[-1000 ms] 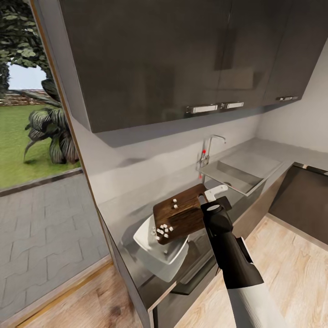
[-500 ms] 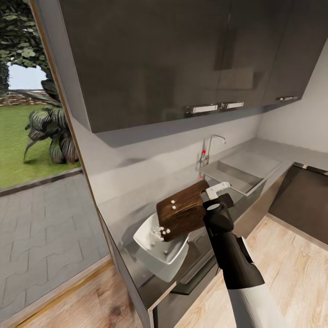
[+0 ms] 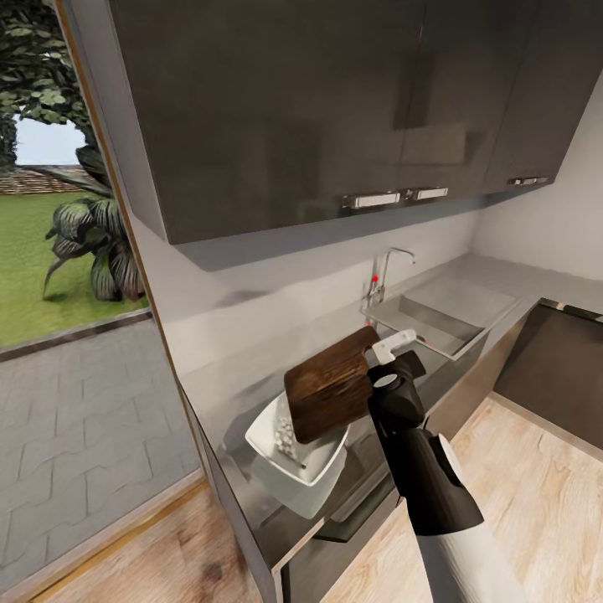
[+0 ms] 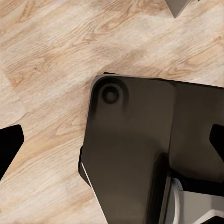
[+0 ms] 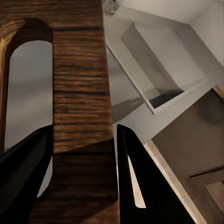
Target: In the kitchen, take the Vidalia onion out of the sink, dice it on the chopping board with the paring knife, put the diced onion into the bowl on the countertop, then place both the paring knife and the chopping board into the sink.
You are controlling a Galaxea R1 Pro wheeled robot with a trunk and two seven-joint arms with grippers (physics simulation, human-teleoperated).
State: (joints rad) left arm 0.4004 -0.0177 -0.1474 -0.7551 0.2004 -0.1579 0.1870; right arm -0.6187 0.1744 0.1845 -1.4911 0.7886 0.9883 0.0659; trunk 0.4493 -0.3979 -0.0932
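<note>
Head view: right end effector [image 3: 374, 366] clamps the stiff dark-brown wooden chopping board [image 3: 328, 383] at its slot-handle end, tilted steeply above the white square bowl [image 3: 295, 456] on the grey surface [image 3: 251, 494]; rigid, likely slippery. Left end effector: cannot tell.

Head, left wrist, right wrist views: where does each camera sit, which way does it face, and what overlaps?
Head view: on the robot's head, facing forward and down at the countertop; the right arm tilts the chopping board over the bowl, diced onion inside.
Left wrist view: by the left gripper, facing down at the wooden floor and the robot's dark base.
Right wrist view: by the right gripper, facing along its fingers, clamped on the board's slot-handle end, toward the sink.
Shared: head and right wrist views both show board and sink.
</note>
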